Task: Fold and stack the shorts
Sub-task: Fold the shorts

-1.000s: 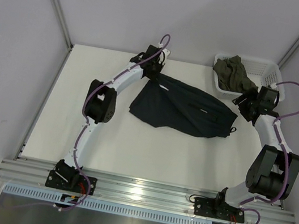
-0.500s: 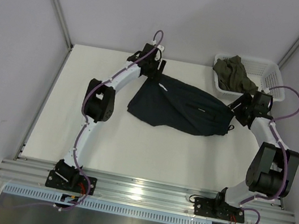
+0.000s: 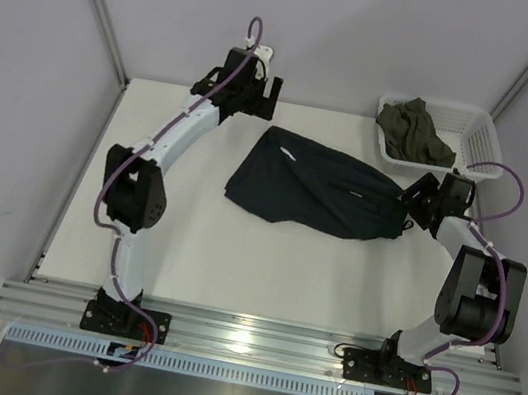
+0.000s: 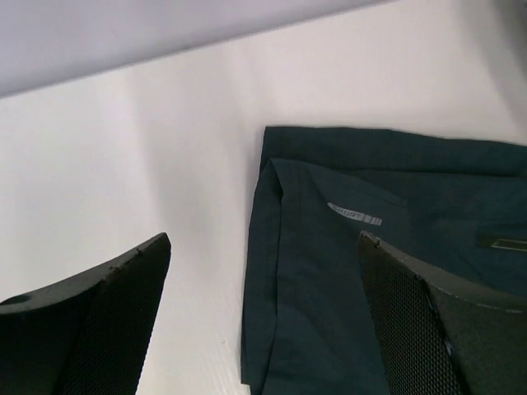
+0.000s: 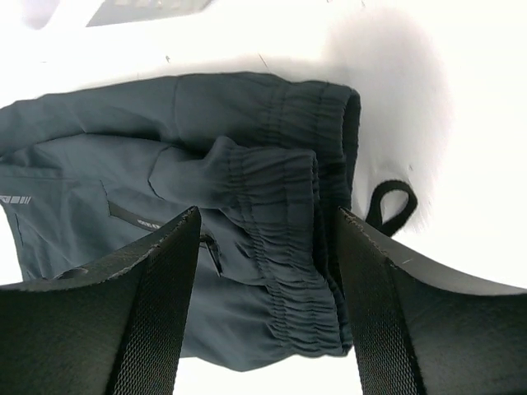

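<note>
Past the aluminium rail, a white table stands between pale grey walls. The shorts lie mid-table, long axis left to right, waistband rightward. The right gripper hovers over the waistband, jaws apart. The left gripper hangs high over the far side of the table, wide and empty. A basket stands far right.

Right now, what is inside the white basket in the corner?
A crumpled olive-green garment lies in the white basket, filling its left part. Anything underneath that cloth is covered, so I cannot tell.
</note>
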Controlling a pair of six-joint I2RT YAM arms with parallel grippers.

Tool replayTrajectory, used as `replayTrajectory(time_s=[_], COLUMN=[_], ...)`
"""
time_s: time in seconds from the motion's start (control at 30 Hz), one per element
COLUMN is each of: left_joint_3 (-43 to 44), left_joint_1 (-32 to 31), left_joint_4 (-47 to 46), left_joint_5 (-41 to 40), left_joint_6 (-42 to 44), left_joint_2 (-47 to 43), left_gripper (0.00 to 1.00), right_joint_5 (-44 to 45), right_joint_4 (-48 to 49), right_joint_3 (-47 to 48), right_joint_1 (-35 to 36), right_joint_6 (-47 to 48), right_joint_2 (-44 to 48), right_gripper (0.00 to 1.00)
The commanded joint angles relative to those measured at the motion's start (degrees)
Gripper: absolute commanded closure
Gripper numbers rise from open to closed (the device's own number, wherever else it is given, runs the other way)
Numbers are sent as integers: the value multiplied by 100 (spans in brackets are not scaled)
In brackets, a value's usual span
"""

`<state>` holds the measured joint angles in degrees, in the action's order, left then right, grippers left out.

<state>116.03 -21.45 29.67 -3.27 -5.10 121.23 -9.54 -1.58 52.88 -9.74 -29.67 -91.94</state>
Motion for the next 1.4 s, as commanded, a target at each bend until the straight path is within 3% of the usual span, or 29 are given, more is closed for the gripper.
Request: replayTrajectory(time_s=[0.0, 0.23, 0.4, 0.5, 0.53, 0.6, 0.63, 0.67, 0.7, 0.87, 1.0, 1.1, 1.2, 1.23, 1.37], left_joint_3=[-448, -2116, -2848, -3042, -3051, -3121, -3182, -3244, -3453, -3710, -3938, -4149, -4351, -4387, -4860], left_joint_1=[10, -280, -588, -772, -799, -852, -861, -869, -869, -896, -1089, -1212, -1361, -1405, -1721], left_joint_4=[-251, -839, -1323, -1385, -1385, -1359, -1359, -1385, -1420, -1368, -1332, -1376, -1429, -1420, -1517], left_joint_5=[71, 282, 617, 625, 608, 573, 582, 573, 555, 520, 371, 353, 353, 257, -33], left_joint_6=[-61, -157, -298, -351, -360, -412, -447, -482, -544, -606, -571, -614, -641, -650, -720], left_joint_2=[-758, -1812, -2156, -2148, -2139, -2121, -2156, -2200, -2313, -2657, -2973, -3132, -3228, -3255, -3622], left_gripper=[4, 5, 5, 6, 6, 7, 7, 8, 8, 8, 8, 8, 9, 9, 9], right_joint_5=[49, 101, 110, 268, 286, 312, 373, 583, 689, 954, 1946, 1851, 1639, 1944, 2298], right_joint_4=[492, 238, 194, -210, -263, -500, -596, -780, -912, -1993, -3223, -3568, -3383, -3497, -3498], right_joint_3=[-24, 581, 784, 1039, 1092, 1171, 1163, 1076, 1040, 846, 1091, 1215, 1356, 1495, 1489], right_joint_1=[-37, -55, 59, 243, 288, 437, 516, 604, 700, 1561, 2641, 3284, 3601, 3671, 3576], right_joint_6=[268, 409, 453, 454, 410, 252, 173, -19, -152, -1206, -2661, -3157, -3054, -2966, -2755], right_joint_2=[-87, -789, -1176, -1449, -1502, -1590, -1573, -1451, -1362, -660, 18, 27, -95, -131, -70], right_gripper=[32, 33, 33, 38, 41, 62, 73, 94, 100, 100, 100, 100, 66, 45, 41])
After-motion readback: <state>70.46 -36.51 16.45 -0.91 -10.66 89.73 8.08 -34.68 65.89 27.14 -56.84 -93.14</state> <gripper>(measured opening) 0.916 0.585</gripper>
